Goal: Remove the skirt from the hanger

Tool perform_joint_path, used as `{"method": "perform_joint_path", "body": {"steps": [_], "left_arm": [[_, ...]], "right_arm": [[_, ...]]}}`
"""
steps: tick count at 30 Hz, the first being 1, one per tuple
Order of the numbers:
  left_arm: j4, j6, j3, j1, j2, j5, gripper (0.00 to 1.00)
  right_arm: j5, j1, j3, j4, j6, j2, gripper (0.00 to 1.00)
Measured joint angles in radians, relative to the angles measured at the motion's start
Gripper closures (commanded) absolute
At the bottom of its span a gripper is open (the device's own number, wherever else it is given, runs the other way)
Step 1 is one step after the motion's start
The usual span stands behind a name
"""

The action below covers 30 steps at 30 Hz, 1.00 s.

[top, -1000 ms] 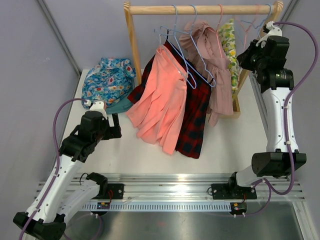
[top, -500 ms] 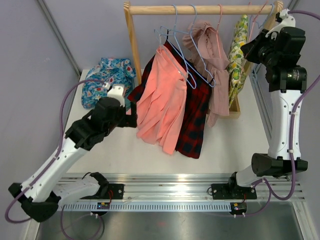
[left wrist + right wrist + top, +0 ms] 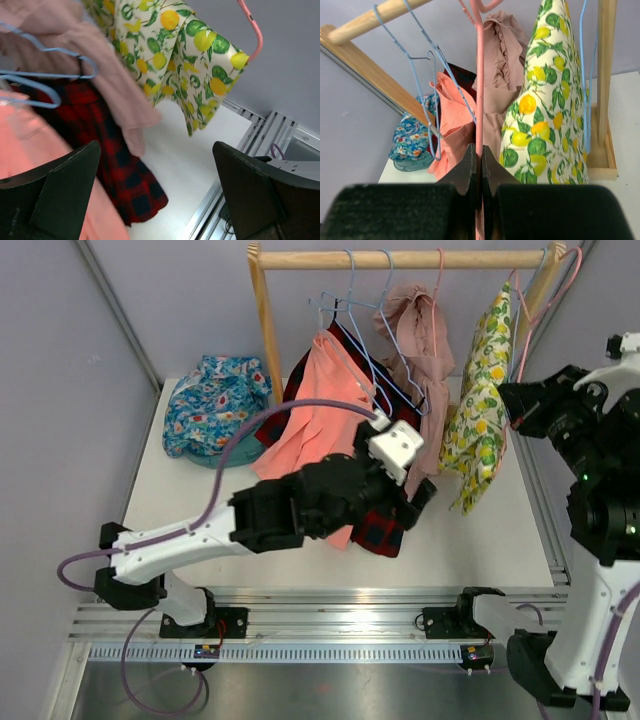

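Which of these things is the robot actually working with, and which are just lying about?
In the job: lemon-print skirt, pink hanger, right gripper clamped on that hanger, open left gripper.
Just there: coral garment, red plaid garment, dusty-pink garment, blue floral cloth, wooden rack.

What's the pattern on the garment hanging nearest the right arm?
Yellow lemons and green leaves on white; the skirt shows best in the left wrist view.
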Motion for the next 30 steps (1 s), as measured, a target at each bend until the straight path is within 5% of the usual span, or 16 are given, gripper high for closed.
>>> {"method": "perform_joint_path", "body": {"steps": [14,16,18,20,22,30], "left_arm": [[0.241,0.074,0.0,-0.045,0.209,-0.002,0.01],[0.274,0.083,0.0,-0.046,0.219,-0.005,0.18],[0.312,0.092,0.0,-0.045,0.232,-0.013,0.56],[0.344,0.11,0.001,-0.045,0.248,-0.027,0.72],[0.368,0.124,0.001,-0.045,0.263,-0.04,1.0],[0.43,0.106,-0.065,-0.058,0.251,-0.059,1.0]], "right_arm": [[-0.037,0.015,-0.017,-0.082,0.063,-0.186,1.0],[-0.045,0.024,-0.017,-0.095,0.069,-0.185,1.0],[-0.052,0.033,-0.016,-0.104,0.074,-0.185,1.0],[-0.053,0.04,-0.011,-0.109,0.077,-0.184,1.0],[-0.051,0.051,-0.001,-0.116,0.076,-0.182,1.0],[-0.029,0.085,0.059,-0.159,0.067,-0.166,1.0]]}}
